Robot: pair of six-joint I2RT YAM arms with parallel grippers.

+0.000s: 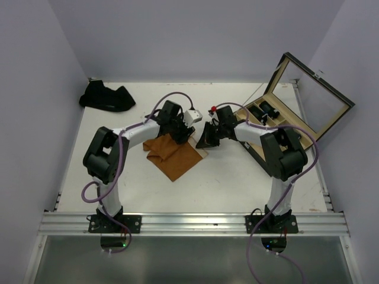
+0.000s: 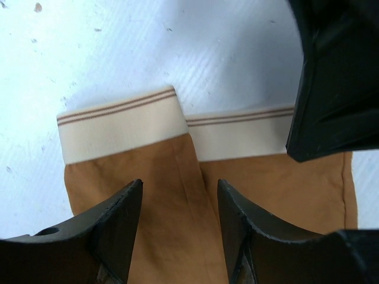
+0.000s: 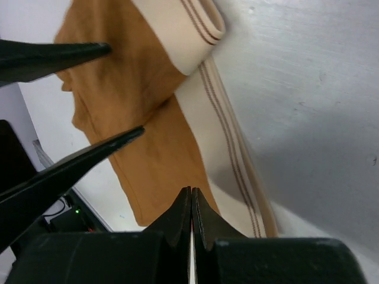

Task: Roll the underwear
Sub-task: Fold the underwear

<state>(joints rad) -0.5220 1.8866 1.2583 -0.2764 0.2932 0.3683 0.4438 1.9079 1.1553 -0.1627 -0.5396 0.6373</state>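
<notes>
Centrally on the desk point(image 1: 231, 183), the rust-orange underwear point(image 2: 160, 177) is overhung by the left gripper point(image 2: 179, 188), half spread; the right gripper point(image 3: 190, 198) is pressed closed beside the cream waistband point(image 3: 228, 142), with bare desk beyond.

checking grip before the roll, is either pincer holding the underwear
Nothing in the open left pincer; right pincer shut over the underwear, pinch cannot be told.

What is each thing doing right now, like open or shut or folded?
Rust-orange cloth underwear with cream waistband: lying flat, one side folded over, not rolled yet.
Left tool: open, over the orange cloth.
Right tool: shut, by the waistband.
Wooden box with glass lid: lid open.
Dark cloth heap: crumpled, at the far left corner.
</notes>
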